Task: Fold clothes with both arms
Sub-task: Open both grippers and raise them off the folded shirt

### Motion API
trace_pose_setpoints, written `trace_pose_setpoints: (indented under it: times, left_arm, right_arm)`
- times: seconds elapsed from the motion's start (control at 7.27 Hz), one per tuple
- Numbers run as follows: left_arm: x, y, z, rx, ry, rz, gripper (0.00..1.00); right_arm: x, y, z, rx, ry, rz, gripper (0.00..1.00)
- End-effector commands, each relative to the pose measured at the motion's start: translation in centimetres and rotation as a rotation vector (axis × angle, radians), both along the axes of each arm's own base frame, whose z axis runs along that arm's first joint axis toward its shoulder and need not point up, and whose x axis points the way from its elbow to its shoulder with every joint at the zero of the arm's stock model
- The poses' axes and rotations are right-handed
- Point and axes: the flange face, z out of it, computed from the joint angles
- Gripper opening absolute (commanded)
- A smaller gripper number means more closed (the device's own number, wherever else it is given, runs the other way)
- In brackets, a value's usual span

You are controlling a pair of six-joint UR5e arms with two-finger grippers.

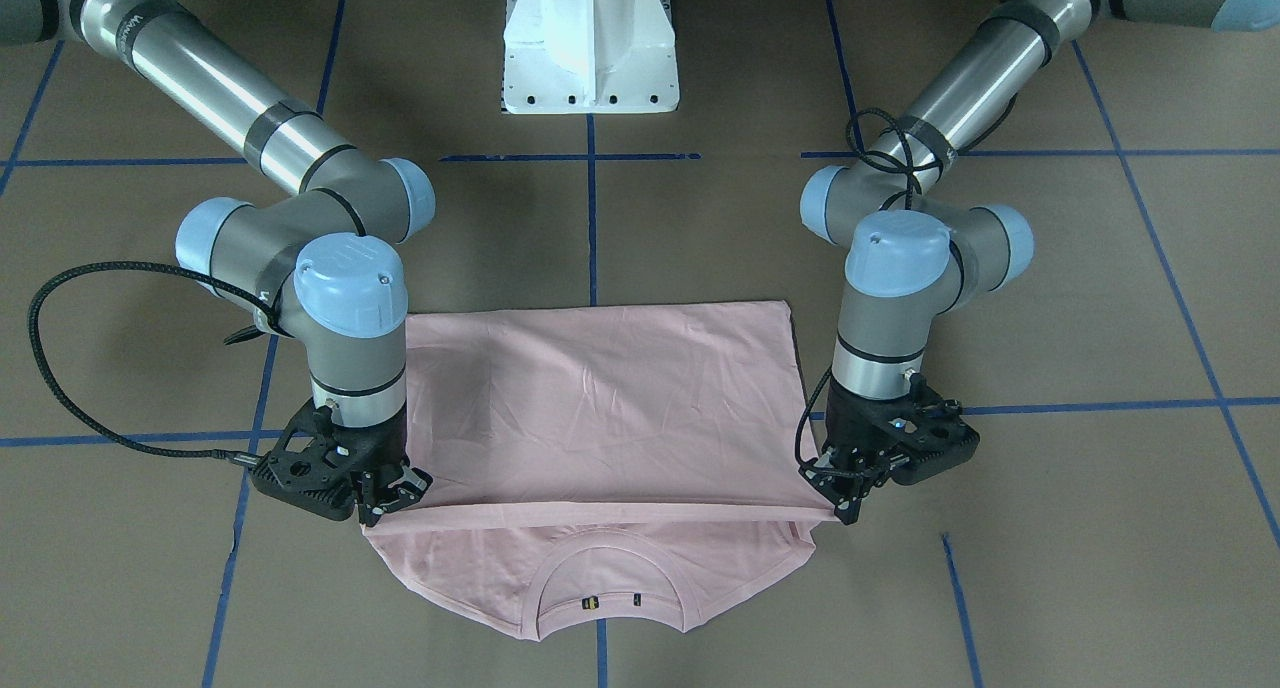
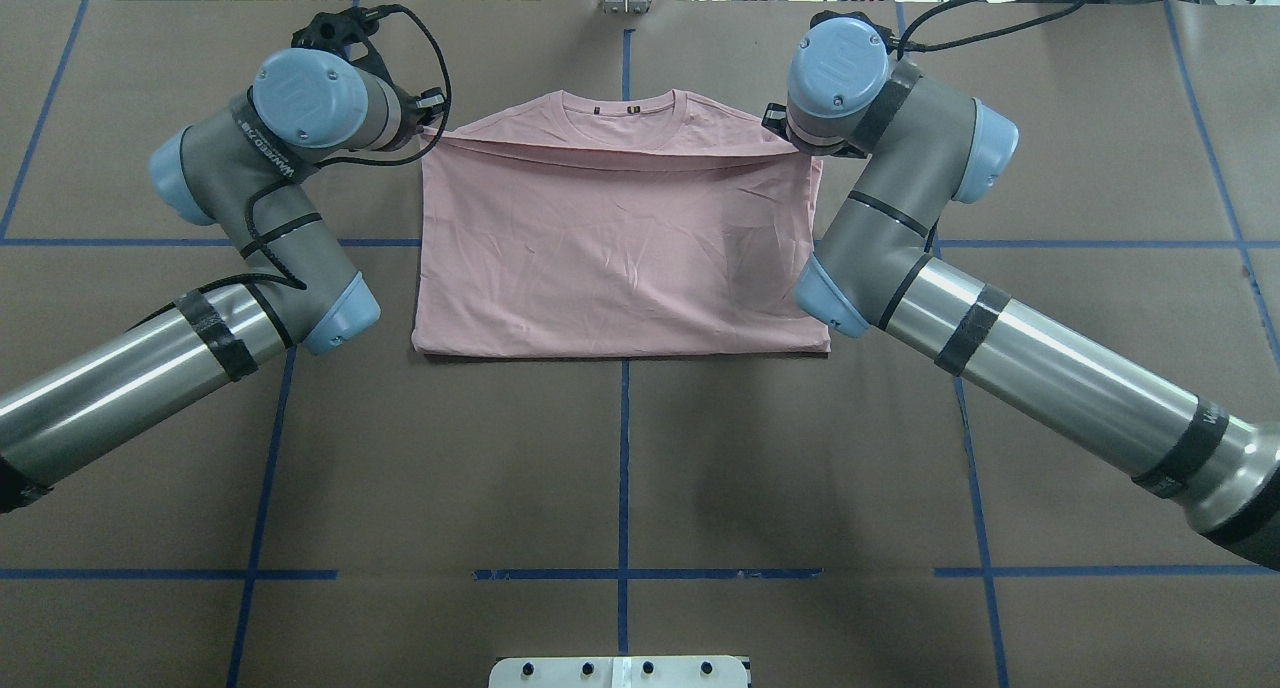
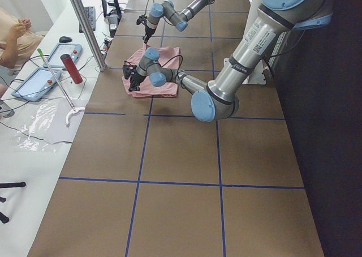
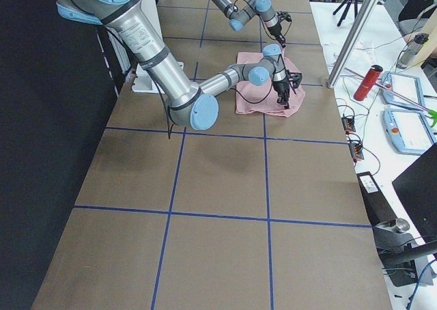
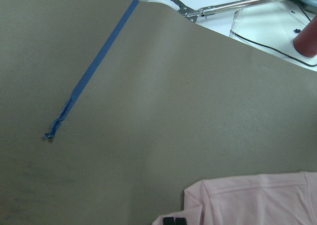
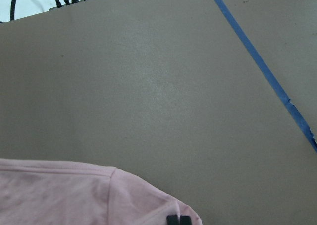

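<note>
Left pincer (image 1: 843, 496) and right pincer (image 1: 388, 495), each tight on a corner of the folded pink T-shirt (image 1: 600, 408) on the worktop (image 1: 1050, 528).

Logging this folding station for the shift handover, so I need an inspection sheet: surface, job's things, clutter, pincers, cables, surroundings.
Surface: brown table marked with a blue tape grid.
Job's things: pale pink T-shirt lying flat, lower part folded up toward the collar, which is uncovered.
Clutter: nothing seen on the table.
Pincers: left pincer and right pincer each look shut on a corner of the folded-over edge.
Cables: one black cable loops wide beside the right pincer; another loops above the left pincer.
Surroundings: white pedestal base; side bench with a red cylinder and blue-framed tablets; a person's arm at its edge.
</note>
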Motion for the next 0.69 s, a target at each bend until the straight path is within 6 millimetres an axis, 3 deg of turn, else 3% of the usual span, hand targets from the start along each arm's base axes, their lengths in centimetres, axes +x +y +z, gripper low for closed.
trace_pose_setpoints:
  times: [0.0, 0.14, 0.28, 0.41, 0.55]
  left_arm:
    - [0.56, -0.48, 0.09, 0.004, -0.004, -0.003, 0.00]
    - [0.87, -0.28, -0.09, 0.008, 0.001, 0.000, 0.00]
    - [0.85, -0.06, -0.14, 0.029, 0.025, 0.002, 0.07]
    - [0.55, 0.07, -0.01, 0.053, 0.049, 0.001, 0.21]
    - [0.24, 0.24, -0.34, 0.076, 0.078, 0.000, 0.32]
  right_arm:
    - [-0.19, -0.48, 0.58, 0.000, 0.009, -0.002, 0.00]
    - [-0.17, -0.47, 0.49, 0.002, 0.007, -0.002, 0.00]
    - [-0.26, -0.41, 0.49, 0.003, 0.008, -0.003, 0.37]
    - [-0.26, -0.41, 0.49, 0.003, 0.008, -0.002, 0.55]
    - [-0.09, -0.39, -0.08, 0.011, -0.007, 0.002, 1.00]
